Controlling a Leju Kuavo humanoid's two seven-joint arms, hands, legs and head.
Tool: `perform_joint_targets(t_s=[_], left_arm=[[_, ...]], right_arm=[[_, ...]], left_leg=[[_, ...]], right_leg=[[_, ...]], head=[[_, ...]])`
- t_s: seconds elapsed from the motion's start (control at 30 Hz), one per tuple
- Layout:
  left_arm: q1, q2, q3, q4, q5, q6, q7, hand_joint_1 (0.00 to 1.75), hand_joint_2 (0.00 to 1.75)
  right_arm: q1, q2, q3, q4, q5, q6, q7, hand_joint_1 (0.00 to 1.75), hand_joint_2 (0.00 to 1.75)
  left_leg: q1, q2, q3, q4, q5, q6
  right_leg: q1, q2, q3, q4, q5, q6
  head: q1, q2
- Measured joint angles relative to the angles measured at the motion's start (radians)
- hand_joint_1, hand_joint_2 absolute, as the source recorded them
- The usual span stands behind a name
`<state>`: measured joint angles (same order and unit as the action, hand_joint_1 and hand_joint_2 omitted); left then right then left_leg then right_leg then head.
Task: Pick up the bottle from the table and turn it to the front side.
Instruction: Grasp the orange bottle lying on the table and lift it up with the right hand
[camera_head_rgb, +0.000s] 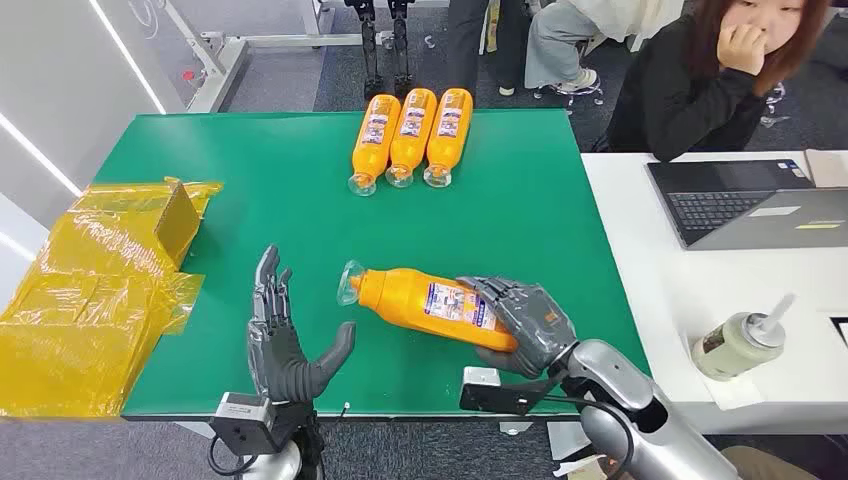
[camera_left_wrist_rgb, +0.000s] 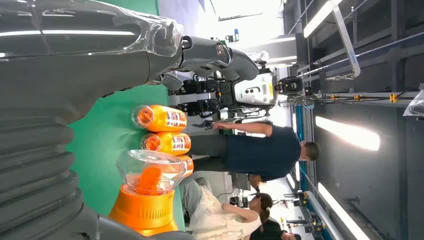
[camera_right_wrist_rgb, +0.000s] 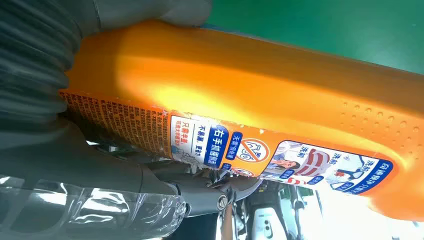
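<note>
Crumpled yellow film (camera_head_rgb: 95, 290) drapes the left edge of the green table (camera_head_rgb: 290, 170). The left hand (camera_head_rgb: 285, 340) hovers near the front edge, fingers spread, holding nothing. The right hand (camera_head_rgb: 520, 320) grips the orange bottle (camera_head_rgb: 430, 300), lying sideways, cap leftward. Three orange bottles (camera_head_rgb: 410, 135) lie at the far edge. A white desk (camera_head_rgb: 690, 290) adjoins rightward, a seated person (camera_head_rgb: 700, 80) behind it.

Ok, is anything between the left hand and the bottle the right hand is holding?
Nothing visible. The right hand grips the bottle at its base end, cap end toward the open left hand; between them is bare green table.
</note>
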<state>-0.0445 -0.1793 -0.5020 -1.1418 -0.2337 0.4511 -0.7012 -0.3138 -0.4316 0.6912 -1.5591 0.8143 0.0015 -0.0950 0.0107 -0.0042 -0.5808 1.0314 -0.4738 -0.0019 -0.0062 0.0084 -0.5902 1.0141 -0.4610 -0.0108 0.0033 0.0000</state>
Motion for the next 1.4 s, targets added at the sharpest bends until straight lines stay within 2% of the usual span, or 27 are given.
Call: perform_joint_targets(t_s=[0.1, 0.37, 0.7, 1.13, 1.17, 1.2, 1.3, 1.33, 1.4], left_arm=[[0.0, 0.0, 0.007, 0.0, 0.012, -0.024, 0.0, 0.0, 1.75], [0.004, -0.015, 0.039, -0.001, 0.118, -0.223, 0.0, 0.0, 1.75], [0.005, -0.056, 0.087, 0.003, 0.148, -0.33, 0.0, 0.0, 1.75], [0.011, -0.068, 0.113, -0.006, 0.243, -0.49, 0.05, 0.0, 1.75], [0.011, -0.068, 0.114, -0.01, 0.258, -0.509, 0.06, 0.06, 1.75], [0.012, -0.068, 0.116, -0.014, 0.275, -0.53, 0.068, 0.39, 1.75], [0.014, -0.068, 0.123, -0.023, 0.306, -0.576, 0.085, 1.62, 1.75], [0.015, -0.068, 0.126, -0.026, 0.315, -0.588, 0.089, 1.72, 1.75], [0.016, -0.068, 0.131, -0.031, 0.332, -0.611, 0.096, 1.75, 1.75]], right_arm=[[0.018, 0.014, -0.001, -0.014, 0.013, -0.01, 0.002, 1.75, 1.75], [0.086, 0.061, -0.022, -0.059, 0.065, -0.04, -0.013, 1.75, 1.75], [0.215, 0.161, -0.045, -0.151, 0.203, -0.069, 0.014, 1.75, 1.75], [0.304, 0.292, -0.077, -0.179, 0.22, -0.043, -0.011, 1.75, 1.75], [0.308, 0.301, -0.08, -0.179, 0.222, -0.038, -0.014, 1.75, 1.75], [0.311, 0.309, -0.082, -0.179, 0.225, -0.034, -0.017, 1.75, 1.75], [0.32, 0.333, -0.09, -0.18, 0.234, -0.023, -0.021, 1.75, 1.75], [0.323, 0.34, -0.093, -0.181, 0.237, -0.018, -0.021, 1.75, 1.75], [0.327, 0.354, -0.098, -0.184, 0.246, -0.007, -0.021, 1.75, 1.75]], left_leg=[[0.0, 0.0, 0.0, 0.0, 0.0, 0.0], [0.0, 0.0, -0.001, 0.0, 0.0, 0.0], [0.0, 0.0, -0.003, 0.0, 0.0, 0.0], [0.0, 0.0, -0.003, 0.0, 0.0, 0.0], [0.0, 0.0, -0.003, 0.0, 0.0, 0.0], [0.0, 0.0, -0.003, 0.0, 0.0, 0.0], [0.0, 0.0, -0.003, 0.0, 0.0, 0.0], [0.0, 0.0, -0.003, 0.0, 0.0, 0.0], [0.0, 0.0, -0.003, 0.0, 0.0, 0.0]], right_leg=[[0.0, 0.0, 0.0, 0.0, 0.0, 0.0], [0.0, 0.0, -0.001, 0.0, 0.0, 0.0], [0.0, 0.0, -0.003, 0.0, -0.001, 0.0], [0.0, 0.0, -0.003, 0.0, -0.001, -0.001], [0.0, 0.0, -0.003, 0.0, -0.001, -0.001], [0.0, 0.0, -0.003, 0.0, -0.001, -0.001], [0.0, 0.0, -0.003, 0.0, -0.001, -0.001], [0.0, 0.0, -0.003, 0.0, -0.001, -0.001], [0.0, 0.0, -0.003, 0.0, -0.001, -0.001]], head=[[0.0, 0.0], [0.0, 0.0], [0.0, 0.0], [0.0, 0.0], [0.0, 0.0], [0.0, 0.0], [0.0, 0.0], [0.0, 0.0], [0.0, 0.0]])
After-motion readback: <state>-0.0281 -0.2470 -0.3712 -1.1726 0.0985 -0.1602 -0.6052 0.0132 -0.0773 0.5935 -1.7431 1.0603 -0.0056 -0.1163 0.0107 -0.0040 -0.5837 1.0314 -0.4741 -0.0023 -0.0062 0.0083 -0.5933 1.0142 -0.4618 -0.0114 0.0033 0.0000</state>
